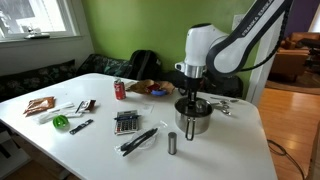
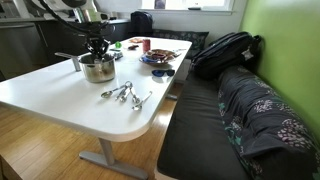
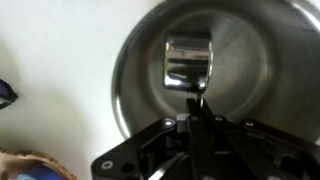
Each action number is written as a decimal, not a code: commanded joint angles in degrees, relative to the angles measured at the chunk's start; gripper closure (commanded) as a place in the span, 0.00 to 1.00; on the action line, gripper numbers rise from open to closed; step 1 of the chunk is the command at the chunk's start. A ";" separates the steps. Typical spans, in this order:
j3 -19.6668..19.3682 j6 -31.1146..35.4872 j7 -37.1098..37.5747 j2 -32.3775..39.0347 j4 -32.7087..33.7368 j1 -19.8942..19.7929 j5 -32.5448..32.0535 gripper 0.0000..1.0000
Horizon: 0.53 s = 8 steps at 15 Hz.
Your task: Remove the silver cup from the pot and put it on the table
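Silver cup [image 3: 188,62], a small shiny metal one, lies on its side inside the shiny steel cylindrical pot [image 3: 130,90], close to the pot's far wall in the wrist view and well below the rim. The white robot arm [image 1: 215,45] reaches straight down over the pot [image 1: 193,122], and its black jaws hang within the pot's mouth, their tips just beside the cup. Whether they are clamped on it or only touching cannot be told from these pictures.

The pot [image 2: 97,70] stands on the large white table [image 1: 235,145] with its long handle [image 2: 68,57] pointing towards the table's edge. The table [image 2: 60,100] is bare but for the measuring spoons between the pot and the rounded front corner. A slim dark grey upright cylinder [image 1: 172,144] stands near the pot. A cluster of metal measuring spoons [image 2: 125,95] lies apart from the pot, nearer the bench-side edge.
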 commanded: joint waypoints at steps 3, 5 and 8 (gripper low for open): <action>3.72 7.91 -7.94 -16.02 -12.29 -8.09 16.42 0.99; 1.31 11.14 -5.46 -18.79 -13.60 -7.95 18.84 0.99; -3.91 9.58 2.31 -16.21 -10.92 -7.81 14.96 0.99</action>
